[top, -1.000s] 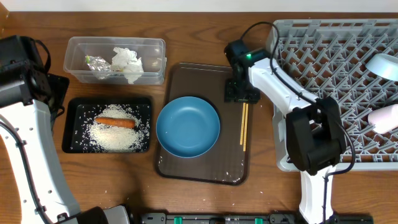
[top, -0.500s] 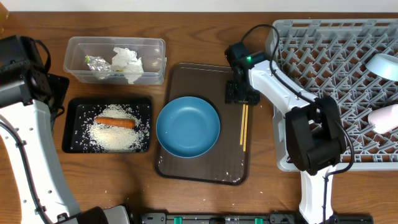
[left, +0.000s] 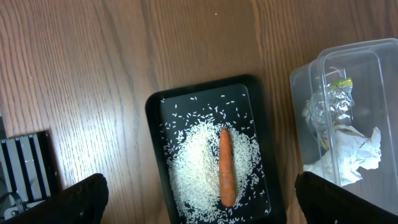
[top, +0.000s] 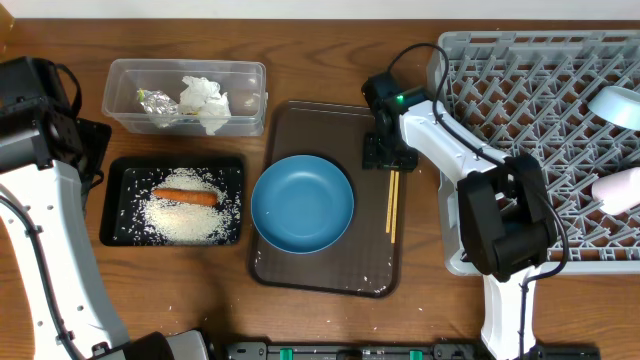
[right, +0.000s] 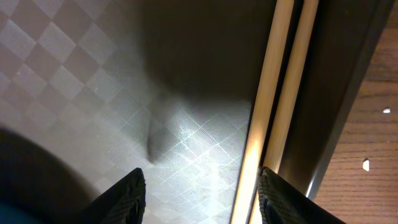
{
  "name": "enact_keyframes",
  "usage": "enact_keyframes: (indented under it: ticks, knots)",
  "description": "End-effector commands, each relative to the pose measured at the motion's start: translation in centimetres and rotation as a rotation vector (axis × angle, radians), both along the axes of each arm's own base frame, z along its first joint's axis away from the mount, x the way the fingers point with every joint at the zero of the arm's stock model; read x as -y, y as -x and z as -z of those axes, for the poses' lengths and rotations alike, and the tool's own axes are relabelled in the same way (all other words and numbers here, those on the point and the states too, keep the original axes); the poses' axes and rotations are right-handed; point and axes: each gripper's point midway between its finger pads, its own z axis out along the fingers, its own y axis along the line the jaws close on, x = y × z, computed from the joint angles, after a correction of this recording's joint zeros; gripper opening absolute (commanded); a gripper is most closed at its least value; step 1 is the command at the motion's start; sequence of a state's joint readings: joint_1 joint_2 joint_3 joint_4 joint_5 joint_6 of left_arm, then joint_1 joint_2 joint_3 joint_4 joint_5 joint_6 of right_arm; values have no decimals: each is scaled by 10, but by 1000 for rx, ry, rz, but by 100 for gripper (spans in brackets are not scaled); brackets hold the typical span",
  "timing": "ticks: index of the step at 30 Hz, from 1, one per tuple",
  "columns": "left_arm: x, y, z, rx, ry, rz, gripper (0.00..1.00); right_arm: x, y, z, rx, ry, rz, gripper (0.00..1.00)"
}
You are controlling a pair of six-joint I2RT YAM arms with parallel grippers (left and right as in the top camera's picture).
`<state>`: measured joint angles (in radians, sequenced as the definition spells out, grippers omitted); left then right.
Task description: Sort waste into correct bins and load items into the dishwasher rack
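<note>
Right gripper (right: 202,199) is low over the brown serving tray (top: 300,275), released, with nothing held between the fingers. The pair of wooden chopsticks (right: 273,124) lies side by side along the tray's right strip, just inside the raised rim, with the left stick between the two fingers and the right one at the right finger's tip. Risk, as a judgement: closing from this offset catches one stick or neither. The outer finger may also land on the sticks or the rim and roll them apart. The rim leaves almost no room on that side. The blue bowl (top: 302,203) sits near on the other, with a bare strip of tray between. The dishwasher rack (top: 520,90) wall stands near, across a strip of table (top: 425,280). Left gripper (left: 214,202) is spread wide and empty above the black tray (left: 155,137).
</note>
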<state>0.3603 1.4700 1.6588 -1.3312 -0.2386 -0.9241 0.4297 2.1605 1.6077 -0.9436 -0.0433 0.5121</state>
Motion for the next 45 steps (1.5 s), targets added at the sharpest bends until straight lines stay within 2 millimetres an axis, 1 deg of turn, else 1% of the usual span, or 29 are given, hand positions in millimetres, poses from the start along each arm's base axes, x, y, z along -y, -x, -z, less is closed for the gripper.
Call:
enact_keyframes:
  ticks: [1,6,8,10,12,16,19,22,25,27,29,31,32,34,36,37,39,42,44,45]
  knots:
    - [-2,3,2,-7,2,-18,98,-3,5,-4,16,4,-2,55]
    - [-2,3,2,-7,2,-18,98,-5,15,9,-1,7,12,55]
    - [-1,3,2,-7,2,-18,98,-7,18,10,-4,9,5,52]
    - [-2,3,2,-7,2,-18,98,-10,17,9,0,6,5,47]
    - [-1,3,3,-8,2,-18,98,-11,15,8,10,1,10,36]
    - [-2,3,2,-7,2,-18,98,-13,8,1,24,-7,17,1]
    - [-1,3,3,-8,2,-18,98,-13,0,-13,34,-12,25,1]
    - [-2,3,2,-7,2,-18,98,-12,-12,-36,64,-25,19,1]
    - [-1,3,2,-7,2,-18,98,-9,-27,-68,117,-42,-7,1]
    - [-1,3,2,-7,2,-18,98,-3,-38,-93,162,-53,-30,1]
    - [-1,3,2,-7,2,-18,98,8,-49,-120,214,-59,-47,1]
    - [-2,3,2,-7,2,-18,98,27,-60,-147,268,-59,-52,1]
    - [-1,3,3,-8,2,-18,98,38,-65,-159,294,-56,-48,1]
    - [-1,3,2,-7,2,-18,98,67,-76,-182,353,-45,-49,1]
    - [-1,3,2,-7,2,-18,98,95,-83,-196,397,-25,-64,1]
    - [-1,3,3,-8,2,-18,98,107,-85,-200,411,-15,-80,1]
    - [-1,3,2,-7,2,-18,98,128,-89,-201,420,0,-110,1]
    - [-2,3,2,-7,2,-18,98,155,-89,-192,401,15,-116,1]
    - [-2,3,2,-7,2,-18,98,167,-88,-183,383,21,-104,1]
    - [-1,3,3,-8,2,-18,98,170,-88,-180,379,18,-102,1]
